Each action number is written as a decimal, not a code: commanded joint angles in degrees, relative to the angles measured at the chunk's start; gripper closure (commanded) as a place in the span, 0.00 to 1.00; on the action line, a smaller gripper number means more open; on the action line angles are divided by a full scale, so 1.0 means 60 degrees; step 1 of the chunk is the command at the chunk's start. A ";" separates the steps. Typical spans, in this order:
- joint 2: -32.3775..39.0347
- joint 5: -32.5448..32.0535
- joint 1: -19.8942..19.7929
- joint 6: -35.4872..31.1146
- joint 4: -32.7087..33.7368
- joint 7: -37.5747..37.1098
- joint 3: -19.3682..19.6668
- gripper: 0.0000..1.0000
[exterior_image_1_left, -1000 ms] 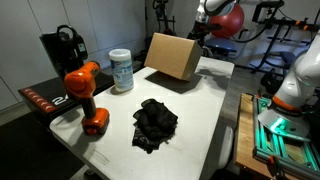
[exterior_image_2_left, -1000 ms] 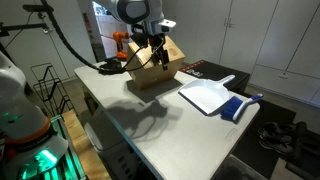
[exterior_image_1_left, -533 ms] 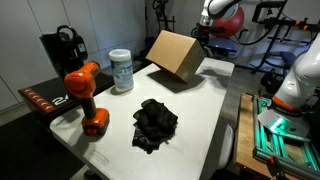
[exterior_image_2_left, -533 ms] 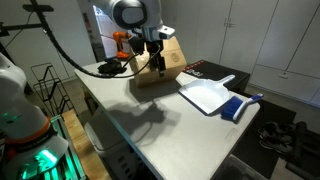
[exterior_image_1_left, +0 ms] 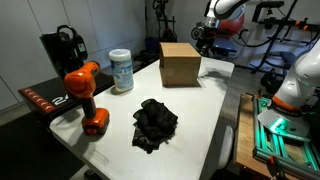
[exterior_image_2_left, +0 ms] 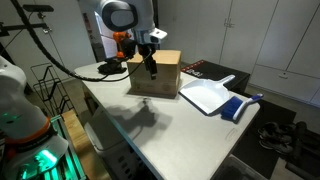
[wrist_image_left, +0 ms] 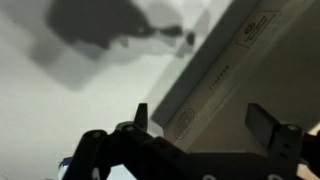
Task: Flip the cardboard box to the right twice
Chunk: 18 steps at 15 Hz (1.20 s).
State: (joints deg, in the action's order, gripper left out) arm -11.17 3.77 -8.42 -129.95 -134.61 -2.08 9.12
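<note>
The plain brown cardboard box [exterior_image_1_left: 179, 63] stands flat and upright on the white table [exterior_image_1_left: 205, 110] near its far end. It also shows in an exterior view [exterior_image_2_left: 155, 73] and fills the right of the wrist view [wrist_image_left: 240, 80], where printed marks show on one face. My gripper [exterior_image_2_left: 150, 68] hangs in front of the box's side face in an exterior view, and sits beyond the box [exterior_image_1_left: 203, 40] in an exterior view. Its fingers [wrist_image_left: 205, 120] are spread apart in front of the box's face, not gripping it.
An orange drill [exterior_image_1_left: 85, 95], a white canister [exterior_image_1_left: 121, 70] and a black crumpled cloth [exterior_image_1_left: 154, 122] lie on the table. A black machine [exterior_image_1_left: 62, 48] stands at the back. A white dustpan with blue brush [exterior_image_2_left: 215, 97] lies beside the box.
The box was tilted up on an edge in the earlier frames. It has tipped over and now rests flat on a new face. My gripper has shifted with it.
</note>
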 commanded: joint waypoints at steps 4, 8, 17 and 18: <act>-0.1527 -0.0180 -0.0163 0.1179 -0.0640 -0.1616 -0.0374 0.00; -0.1519 -0.0398 -0.0208 0.1633 -0.0261 -0.2349 -0.0521 0.00; -0.1889 -0.0219 -0.0262 0.1254 0.0001 -0.3554 -0.0933 0.00; -0.1629 -0.0137 -0.0224 0.1060 0.0287 -0.3881 -0.1059 0.00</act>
State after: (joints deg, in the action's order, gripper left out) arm -23.75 1.43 -9.76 -120.13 -135.95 -20.48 4.85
